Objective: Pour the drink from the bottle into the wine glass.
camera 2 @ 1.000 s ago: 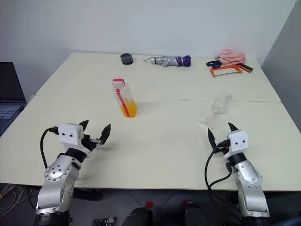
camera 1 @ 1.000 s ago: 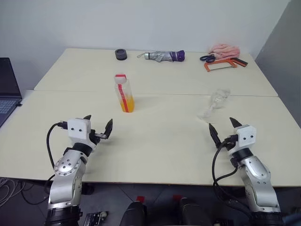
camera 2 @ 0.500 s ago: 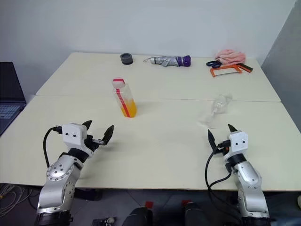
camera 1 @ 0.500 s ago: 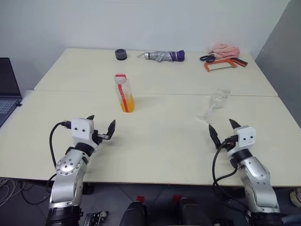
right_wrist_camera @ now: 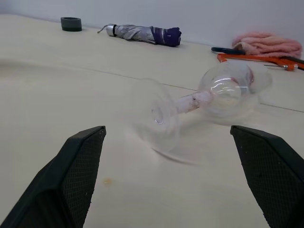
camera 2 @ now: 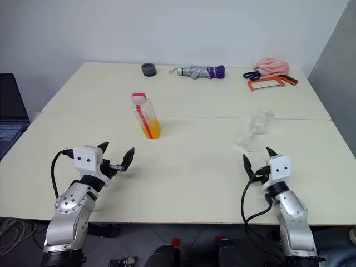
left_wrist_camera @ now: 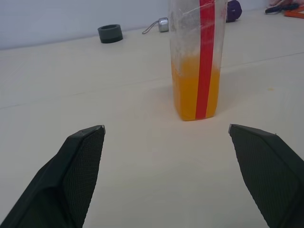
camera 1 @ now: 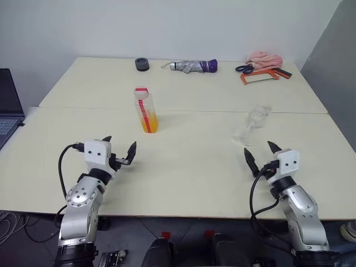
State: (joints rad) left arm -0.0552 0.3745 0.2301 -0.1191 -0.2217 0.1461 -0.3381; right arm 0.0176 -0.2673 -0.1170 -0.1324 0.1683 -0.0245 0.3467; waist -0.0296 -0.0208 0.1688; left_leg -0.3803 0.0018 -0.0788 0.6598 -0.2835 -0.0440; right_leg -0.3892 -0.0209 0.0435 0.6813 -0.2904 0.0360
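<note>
Nothing moved: both tools, left (camera 1: 119, 149) and right (camera 1: 259, 152), gape near the table's (camera 1: 183, 183) front edge.

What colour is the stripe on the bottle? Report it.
Red, running vertically down the bottle; clearest in the left wrist view.

Capped bottle (camera 1: 146, 110) stands upright, third-full of orange drink (left_wrist_camera: 194, 89); wine glass (right_wrist_camera: 199, 102) lies toppled.

Along the far edge of the cream table (camera 1: 183, 167) lies a folded grey umbrella (camera 1: 192, 66) with a purple end. Left of the umbrella sits a dark round roll of tape (camera 1: 142, 64). Right of the umbrella lie blue-handled scissors (camera 1: 243, 69), an orange hacksaw (camera 1: 261, 76) and a pink cloth (camera 1: 264, 58). Far left of the umbrella, a laptop (camera 1: 8, 105) sits beside the table.
</note>
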